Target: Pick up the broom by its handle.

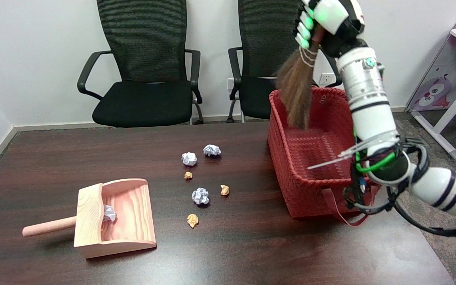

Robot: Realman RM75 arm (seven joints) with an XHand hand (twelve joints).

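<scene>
In the head view, we see the right hand (328, 19) high at the top edge of the picture, above the far rim of the red woven basket (281, 118), which stands near the right edge of the table (232, 245). Its fingers (302, 28) are wrapped around the handle of the broom (297, 85), so the handle itself is almost fully hidden inside the hand. The broom hangs in the air: its long axis runs from the hand downward and a little toward the left side, and the brown bristles point down, their tips in front of the basket's far inner wall. We judge that the bristles do not touch the basket floor, but whether they brush the wall we cannot tell. The broom lies directly below the fingers, so we think the pick-up is nearly complete; the next move only needs to carry the tips free of the basket's rim.
</scene>
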